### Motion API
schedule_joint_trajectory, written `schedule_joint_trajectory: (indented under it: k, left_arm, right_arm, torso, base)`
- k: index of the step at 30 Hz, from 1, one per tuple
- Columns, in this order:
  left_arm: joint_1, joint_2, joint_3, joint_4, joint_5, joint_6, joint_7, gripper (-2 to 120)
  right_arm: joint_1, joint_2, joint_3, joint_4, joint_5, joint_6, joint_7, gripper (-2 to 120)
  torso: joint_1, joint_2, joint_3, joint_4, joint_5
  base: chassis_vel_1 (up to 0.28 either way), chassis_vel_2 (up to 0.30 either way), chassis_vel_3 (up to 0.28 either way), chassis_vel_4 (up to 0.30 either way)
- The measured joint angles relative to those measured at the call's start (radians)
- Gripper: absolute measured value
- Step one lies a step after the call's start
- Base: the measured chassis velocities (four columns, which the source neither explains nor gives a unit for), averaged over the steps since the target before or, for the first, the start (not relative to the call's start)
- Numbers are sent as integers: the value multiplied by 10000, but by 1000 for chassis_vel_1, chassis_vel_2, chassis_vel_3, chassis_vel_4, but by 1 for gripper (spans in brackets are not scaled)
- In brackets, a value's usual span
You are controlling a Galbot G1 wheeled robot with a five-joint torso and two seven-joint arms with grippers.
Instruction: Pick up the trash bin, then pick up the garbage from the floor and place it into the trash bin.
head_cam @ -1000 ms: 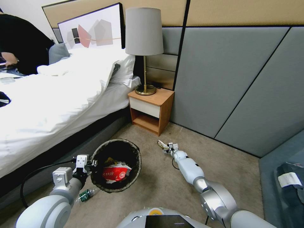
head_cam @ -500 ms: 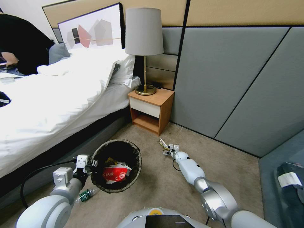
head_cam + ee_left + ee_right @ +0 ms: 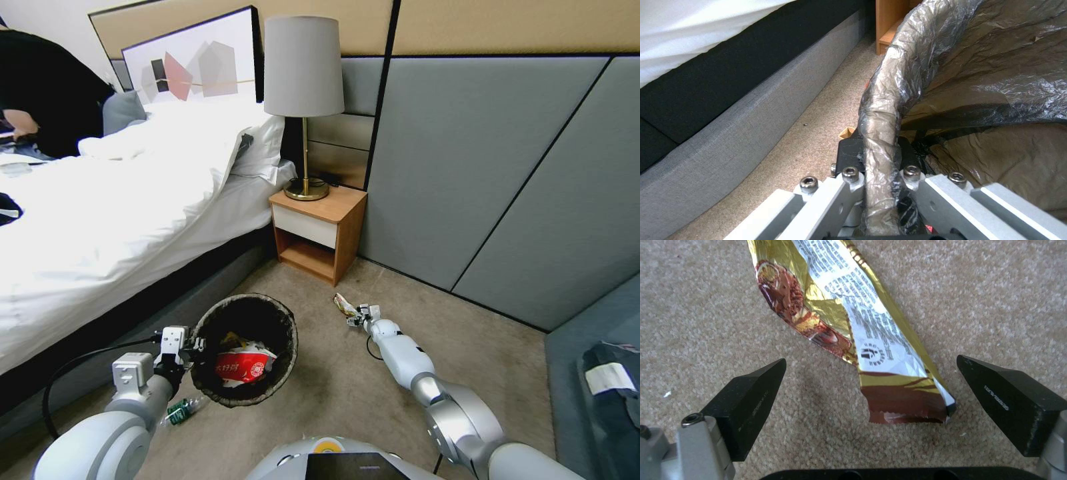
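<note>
Jaws of the right gripper (image 3: 869,390) gape wide above a gold foil wrapper (image 3: 849,330) lying flat on the floor (image 3: 1000,296) near the nightstand (image 3: 319,233). Thin, light and crinkly, it likely pinches best at its brown end. The left gripper (image 3: 880,166) clamps the trash bin (image 3: 245,347) rim.

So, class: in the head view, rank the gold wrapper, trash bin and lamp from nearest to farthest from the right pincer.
1. Gold wrapper, on the floor just beyond the right pincer.
2. Trash bin, to its left.
3. Lamp, on the nightstand.

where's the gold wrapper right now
The gold wrapper lies flat on the floor in front of the nightstand, to the right of the trash bin, between the open fingers of the right gripper.
</note>
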Motion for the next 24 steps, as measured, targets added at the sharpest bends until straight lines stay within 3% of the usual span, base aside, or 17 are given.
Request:
schedule_joint_trajectory:
  k: [10,18,22,24]
  left_arm:
    - [-7,23,26,0,0,0,2,1]
    - [62,47,-25,0,17,-5,2,1]
    - [67,46,-25,0,34,-10,2,1]
    - [79,58,-39,0,42,-23,2,1]
  right_arm:
    - [-11,-40,4,7,461,-170,-75,69]
    - [-80,-60,4,106,883,-328,-90,34]
    - [-111,-68,3,144,917,-329,-87,26]
    - [-145,-91,-3,195,933,-329,-80,16]
  torso:
    - [0,0,0,-1,0]
    - [0,0,0,0,-1]
    - [0,0,0,0,-1]
    - [0,0,0,0,0]
  base:
    - [0,0,0,0]
    - [0,0,0,0]
    - [0,0,0,0]
    - [0,0,0,0]
